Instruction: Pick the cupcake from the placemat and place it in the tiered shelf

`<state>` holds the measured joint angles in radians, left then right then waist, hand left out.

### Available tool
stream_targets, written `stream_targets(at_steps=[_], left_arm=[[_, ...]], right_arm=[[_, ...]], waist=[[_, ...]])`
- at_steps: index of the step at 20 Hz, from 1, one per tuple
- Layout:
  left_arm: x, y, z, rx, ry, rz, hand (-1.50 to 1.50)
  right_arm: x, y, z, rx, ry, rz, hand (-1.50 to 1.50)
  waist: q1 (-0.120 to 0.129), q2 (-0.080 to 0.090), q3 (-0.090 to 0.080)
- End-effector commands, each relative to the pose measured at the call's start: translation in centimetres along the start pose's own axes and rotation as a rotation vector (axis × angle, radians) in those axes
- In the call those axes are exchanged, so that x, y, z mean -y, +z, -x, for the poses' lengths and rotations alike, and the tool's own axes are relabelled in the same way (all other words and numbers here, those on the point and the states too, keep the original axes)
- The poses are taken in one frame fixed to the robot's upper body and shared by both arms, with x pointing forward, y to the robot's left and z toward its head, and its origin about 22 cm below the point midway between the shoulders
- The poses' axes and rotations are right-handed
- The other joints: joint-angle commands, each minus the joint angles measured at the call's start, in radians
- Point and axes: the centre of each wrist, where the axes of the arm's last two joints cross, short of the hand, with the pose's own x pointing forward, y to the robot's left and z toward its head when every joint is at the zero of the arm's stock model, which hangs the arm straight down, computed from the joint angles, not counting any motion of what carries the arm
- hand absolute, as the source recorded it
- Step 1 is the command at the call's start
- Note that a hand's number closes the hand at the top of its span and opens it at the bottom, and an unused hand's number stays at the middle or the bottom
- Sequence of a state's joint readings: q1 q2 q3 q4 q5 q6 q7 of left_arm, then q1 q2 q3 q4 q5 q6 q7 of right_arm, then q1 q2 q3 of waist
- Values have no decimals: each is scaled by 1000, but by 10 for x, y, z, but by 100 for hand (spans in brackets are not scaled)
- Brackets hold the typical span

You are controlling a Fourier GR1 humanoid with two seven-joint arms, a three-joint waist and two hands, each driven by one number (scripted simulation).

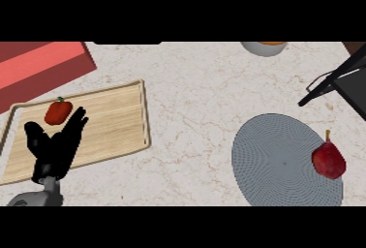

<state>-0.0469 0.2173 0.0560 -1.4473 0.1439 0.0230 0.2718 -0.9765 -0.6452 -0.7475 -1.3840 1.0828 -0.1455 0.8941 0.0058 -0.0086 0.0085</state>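
Observation:
On the round grey placemat [279, 160] at the right lies a dark red, pear-shaped item [328, 161] with a thin stem, close to the mat's right rim. I see no cupcake shape. The black tiered shelf [344, 77] juts in from the right edge, above the mat. My left hand [55, 147] rests open at the lower left with its fingers up, far from the mat. My right hand does not show.
A wooden tray [114, 121] lies under the left hand and carries a red bell pepper [58, 112] near the fingertips. A red slab [39, 68] fills the top left corner. Part of a grey bowl [265, 47] peeks in at the top.

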Motion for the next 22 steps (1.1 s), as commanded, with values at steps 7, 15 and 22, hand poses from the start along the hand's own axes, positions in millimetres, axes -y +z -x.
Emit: stream_targets(at_steps=[7,15,22], left_arm=[[2,-7,28,-115,23,4,0],[-17,5,26,-117,36,-41,0],[-20,2,27,-130,51,-31,0]], right_arm=[[59,-6,5,-43,-74,324,-150],[151,8,29,-87,-211,435,-150],[220,23,41,-56,-200,373,-150]], waist=[[-23,8,-10],[-40,-2,-8],[-56,-4,-9]])
